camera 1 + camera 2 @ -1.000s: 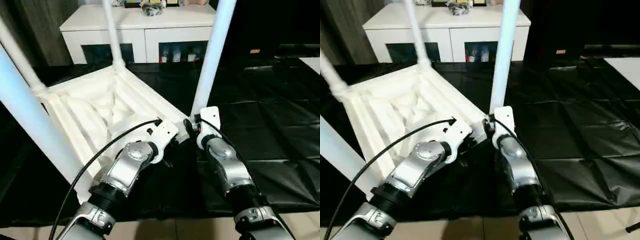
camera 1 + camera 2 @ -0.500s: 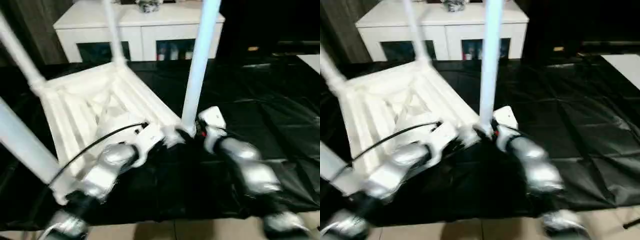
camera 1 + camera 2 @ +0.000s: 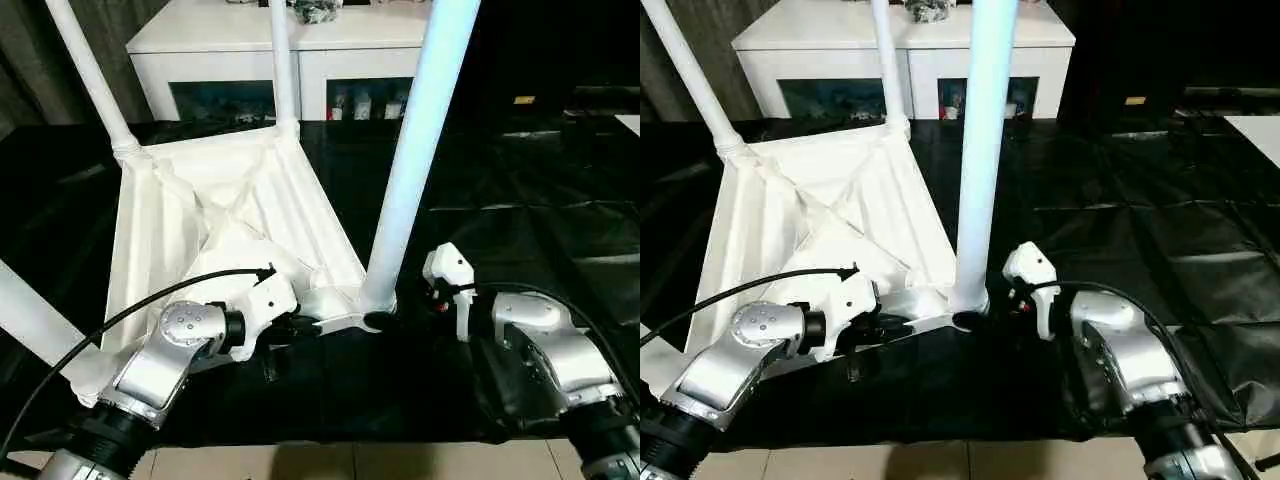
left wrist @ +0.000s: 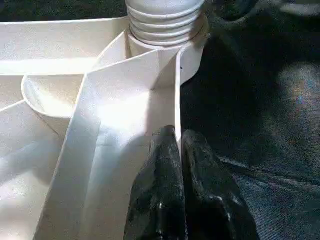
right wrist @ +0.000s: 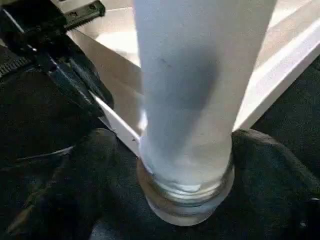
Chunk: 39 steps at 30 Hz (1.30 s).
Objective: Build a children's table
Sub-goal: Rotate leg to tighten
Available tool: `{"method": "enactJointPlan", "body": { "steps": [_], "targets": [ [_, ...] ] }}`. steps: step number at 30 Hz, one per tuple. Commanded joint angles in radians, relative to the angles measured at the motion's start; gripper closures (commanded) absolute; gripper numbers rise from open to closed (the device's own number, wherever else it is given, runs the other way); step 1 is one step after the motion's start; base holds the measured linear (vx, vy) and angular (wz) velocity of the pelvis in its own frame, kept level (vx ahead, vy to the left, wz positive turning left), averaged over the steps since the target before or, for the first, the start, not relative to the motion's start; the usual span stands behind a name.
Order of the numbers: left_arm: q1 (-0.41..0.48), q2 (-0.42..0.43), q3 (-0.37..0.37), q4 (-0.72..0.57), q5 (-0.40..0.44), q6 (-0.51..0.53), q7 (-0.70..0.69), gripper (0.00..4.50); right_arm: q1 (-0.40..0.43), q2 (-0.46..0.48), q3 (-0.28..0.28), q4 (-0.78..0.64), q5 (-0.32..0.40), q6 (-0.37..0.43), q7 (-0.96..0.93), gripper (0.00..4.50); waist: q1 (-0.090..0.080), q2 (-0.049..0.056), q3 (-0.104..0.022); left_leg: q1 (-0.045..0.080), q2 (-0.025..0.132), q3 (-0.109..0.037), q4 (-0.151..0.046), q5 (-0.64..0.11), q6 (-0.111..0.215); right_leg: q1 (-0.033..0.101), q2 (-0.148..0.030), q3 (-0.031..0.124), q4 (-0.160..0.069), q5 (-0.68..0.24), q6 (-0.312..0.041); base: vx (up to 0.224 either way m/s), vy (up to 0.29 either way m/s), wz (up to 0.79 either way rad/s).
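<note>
The children's table lies upside down on the black mat: a white ribbed tabletop (image 3: 200, 220) with legs standing up from its corner sockets. The near right leg (image 3: 415, 150) rises from the corner closest to me. My left gripper (image 4: 172, 137) is shut on the thin rim wall (image 4: 176, 90) of the tabletop, just short of that corner socket (image 4: 167, 20). My right gripper (image 5: 175, 150) is open around the base of the same leg (image 5: 195, 90), one black finger (image 5: 70, 185) on each side. From above, it (image 3: 400, 312) comes in from the right.
A white cabinet (image 3: 250, 40) with glass doors stands behind the table. Wrinkled black mat (image 3: 530, 200) covers the work table to the right. Other legs (image 3: 282, 70) (image 3: 90, 80) stand at the far corners, and one (image 3: 30, 320) slants past at near left.
The whole view has shifted. My right forearm now lies lower and farther right of the near leg, gripper still at its base. The left gripper keeps its hold on the rim.
</note>
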Motion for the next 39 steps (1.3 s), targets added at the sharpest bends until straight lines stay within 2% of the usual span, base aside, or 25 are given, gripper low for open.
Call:
{"method": "enactJointPlan", "body": {
  "steps": [1,4,7,12,15,17,18,19,21,22,23,24,25,26,28,30,31,33,34,35,36,37,38,39],
  "targets": [
    [0.006,-0.003,-0.015,0.002,-0.015,-0.015,-0.024,4.50,-0.014,0.006,0.016,0.021,-0.025,-0.011,-0.007,1.18,0.002,-0.016,-0.053,0.009,0.052,-0.015,-0.065,-0.100,0.089,0.042,-0.076,0.042,-0.058,0.017,-0.262,0.000,0.000,0.00],
    [0.007,-0.002,-0.012,0.000,-0.016,-0.012,-0.027,4.50,-0.020,0.013,0.012,0.025,-0.017,-0.004,-0.007,1.28,0.003,-0.016,-0.054,0.008,0.052,-0.015,-0.063,-0.089,0.095,0.044,-0.077,0.042,-0.056,0.029,-0.263,0.000,0.000,0.00],
    [0.009,0.000,-0.011,-0.003,-0.017,-0.009,-0.031,4.50,-0.020,0.012,0.013,0.023,-0.013,0.000,-0.001,1.63,0.004,-0.016,-0.054,0.009,0.053,-0.016,-0.064,-0.097,0.093,0.044,-0.076,0.041,-0.056,0.018,-0.262,0.000,0.000,0.00],
    [0.016,0.009,-0.012,-0.005,-0.016,-0.006,-0.037,4.50,-0.015,0.014,0.011,0.027,-0.001,0.003,0.006,1.79,0.004,-0.016,-0.055,0.010,0.052,-0.015,-0.062,-0.089,0.097,0.044,-0.076,0.041,-0.055,0.029,-0.264,0.000,0.000,0.00],
    [0.018,0.009,-0.015,0.002,-0.007,-0.004,-0.029,4.50,-0.015,0.058,-0.023,0.054,0.005,0.001,-0.060,1.80,0.003,-0.017,-0.054,0.008,0.052,-0.015,-0.062,-0.087,0.098,0.043,-0.076,0.041,-0.054,0.026,-0.266,0.000,0.000,0.00],
    [0.004,-0.005,-0.033,0.034,0.049,0.025,0.034,4.50,-0.035,0.146,-0.110,0.117,0.041,0.030,-0.218,1.80,-0.005,-0.017,-0.050,0.006,0.051,-0.016,-0.066,-0.119,0.078,0.041,-0.077,0.041,-0.060,-0.022,-0.265,0.000,0.000,0.00],
    [-0.004,-0.022,-0.040,0.053,0.069,0.042,0.067,4.50,-0.040,0.177,-0.129,0.144,0.031,0.025,-0.294,1.81,-0.008,-0.017,-0.050,0.006,0.051,-0.018,-0.068,-0.126,0.067,0.042,-0.077,0.042,-0.059,-0.036,-0.263,0.000,0.000,0.00],
    [-0.022,-0.062,-0.038,0.081,0.089,0.072,0.134,4.50,-0.042,0.213,-0.136,0.170,0.002,0.020,-0.391,1.81,-0.016,-0.015,-0.045,0.012,0.052,-0.016,-0.073,-0.173,0.031,0.036,-0.075,0.042,-0.069,-0.108,-0.251,0.000,0.000,0.00],
    [-0.049,-0.133,-0.025,0.119,0.102,0.120,0.232,4.50,-0.038,0.260,-0.127,0.190,-0.051,0.010,-0.516,1.88,-0.018,-0.016,-0.045,0.016,0.050,-0.018,-0.076,-0.200,0.005,0.036,-0.076,0.042,-0.072,-0.155,-0.240,0.000,0.000,0.00],
    [-0.059,-0.158,-0.018,0.130,0.103,0.137,0.265,4.50,-0.036,0.277,-0.123,0.191,-0.068,0.010,-0.555,1.91,-0.022,-0.014,-0.043,0.018,0.049,-0.019,-0.079,-0.235,-0.017,0.034,-0.074,0.043,-0.078,-0.205,-0.221,0.000,0.000,0.00],
    [-0.059,-0.158,-0.018,0.130,0.103,0.137,0.265,4.50,-0.036,0.277,-0.123,0.191,-0.068,0.010,-0.555,1.91,-0.021,-0.015,-0.043,0.020,0.049,-0.019,-0.079,-0.245,-0.020,0.032,-0.076,0.044,-0.081,-0.218,-0.215,0.000,0.000,0.00],
    [-0.059,-0.158,-0.018,0.130,0.103,0.137,0.265,4.50,-0.036,0.277,-0.123,0.191,-0.068,0.010,-0.555,1.93,-0.023,-0.017,-0.043,0.018,0.048,-0.019,-0.079,-0.248,-0.018,0.033,-0.076,0.045,-0.082,-0.226,-0.209,0.000,0.000,0.00],
    [-0.075,-0.195,-0.005,0.150,0.100,0.156,0.310,4.50,-0.034,0.304,-0.117,0.190,-0.084,0.016,-0.601,1.93,-0.021,-0.018,-0.044,0.015,0.047,-0.021,-0.078,-0.247,-0.011,0.035,-0.078,0.046,-0.084,-0.230,-0.199,0.000,0.000,0.00],
    [-0.099,-0.243,0.011,0.182,0.102,0.174,0.379,4.50,-0.037,0.340,-0.105,0.194,-0.113,0.020,-0.668,1.93,-0.023,-0.009,-0.043,0.015,0.047,-0.019,-0.078,-0.244,-0.010,0.032,-0.076,0.047,-0.084,-0.225,-0.198,0.000,0.000,0.00],
    [-0.132,-0.296,0.034,0.224,0.105,0.189,0.460,4.50,-0.048,0.386,-0.096,0.209,-0.151,0.022,-0.763,2.00,-0.024,-0.016,-0.045,0.017,0.043,-0.020,-0.078,-0.239,-0.016,0.030,-0.075,0.047,-0.087,-0.234,-0.187,0.000,0.000,0.00],
    [-0.168,-0.339,0.055,0.271,0.117,0.190,0.542,4.50,-0.076,0.439,-0.090,0.249,-0.186,0.009,-0.858,2.00,-0.023,-0.011,-0.047,0.014,0.040,-0.021,-0.077,-0.221,-0.008,0.030,-0.076,0.047,-0.088,-0.229,-0.183,0.000,0.000,0.00],
    [-0.179,-0.349,0.062,0.286,0.124,0.183,0.569,4.50,-0.091,0.459,-0.088,0.269,-0.192,-0.004,-0.878,2.00,-0.025,-0.007,-0.049,0.014,0.040,-0.021,-0.077,-0.216,-0.007,0.029,-0.076,0.047,-0.087,-0.220,-0.184,0.000,0.000,0.00],
    [-0.186,-0.355,0.067,0.295,0.129,0.178,0.587,4.50,-0.102,0.472,-0.086,0.283,-0.193,-0.015,-0.887,2.00,-0.023,-0.008,-0.052,0.012,0.041,-0.021,-0.075,-0.206,0.003,0.034,-0.076,0.045,-0.086,-0.192,-0.181,0.000,0.000,0.00],
    [-0.189,-0.360,0.066,0.297,0.142,0.171,0.590,4.50,-0.104,0.486,-0.081,0.281,-0.167,-0.049,-0.854,2.00,-0.023,-0.003,-0.053,0.009,0.042,-0.022,-0.075,-0.196,0.012,0.034,-0.077,0.044,-0.084,-0.168,-0.182,0.000,0.000,0.00],
    [-0.185,-0.357,0.063,0.290,0.147,0.169,0.582,4.50,-0.096,0.486,-0.077,0.266,-0.156,-0.068,-0.834,1.46,-0.023,-0.005,-0.053,0.006,0.042,-0.022,-0.074,-0.191,0.021,0.037,-0.077,0.043,-0.083,-0.141,-0.181,0.000,0.000,0.00],
    [-0.183,-0.353,0.059,0.285,0.147,0.168,0.576,4.50,-0.092,0.483,-0.077,0.259,-0.156,-0.073,-0.834,1.46,-0.025,-0.005,-0.054,0.004,0.042,-0.022,-0.074,-0.187,0.025,0.038,-0.075,0.043,-0.081,-0.129,-0.183,0.000,0.000,0.00],
    [-0.181,-0.351,0.057,0.281,0.148,0.168,0.572,4.50,-0.090,0.482,-0.078,0.255,-0.157,-0.076,-0.837,1.42,-0.031,-0.005,-0.053,-0.004,0.042,-0.026,-0.078,-0.183,0.032,0.043,-0.075,0.039,-0.079,-0.117,-0.183,0.000,0.000,0.00],
    [-0.181,-0.351,0.057,0.281,0.148,0.168,0.572,4.50,-0.090,0.482,-0.078,0.255,-0.157,-0.076,-0.837,1.42,-0.035,-0.004,-0.054,-0.006,0.042,-0.027,-0.077,-0.177,0.032,0.046,-0.076,0.039,-0.078,-0.110,-0.185,0.000,0.000,0.00],
    [-0.180,-0.347,0.054,0.280,0.148,0.161,0.561,4.50,-0.086,0.481,-0.083,0.247,-0.157,-0.072,-0.833,1.20,-0.039,-0.004,-0.057,-0.003,0.042,-0.026,-0.074,-0.168,0.039,0.044,-0.077,0.040,-0.078,-0.084,-0.196,0.000,0.000,0.00]
  ]
}}
